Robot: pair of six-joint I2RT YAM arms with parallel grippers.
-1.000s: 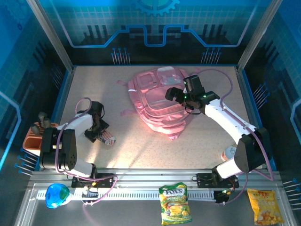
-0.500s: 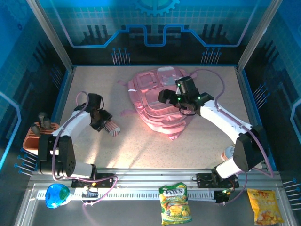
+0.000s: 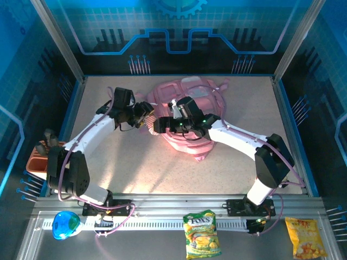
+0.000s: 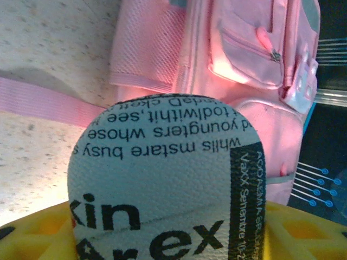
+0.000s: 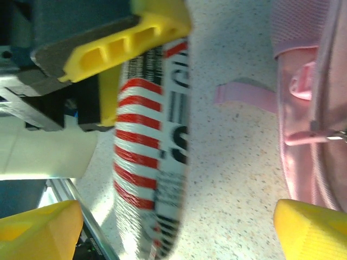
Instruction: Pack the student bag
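Packing is judged barely begun: a printed long pouch is pinched between the fingers of the left gripper [image 3: 142,114] just beside the left edge of the student bag [image 3: 168,96], not yet inside it. The right gripper [image 3: 160,125], fingers spread, is held at that same edge, facing the pouch. The bag, soft pink with zipped pockets and a pale top panel, is laid flat on the worktop [image 3: 233,162]; no open compartment can be made out.
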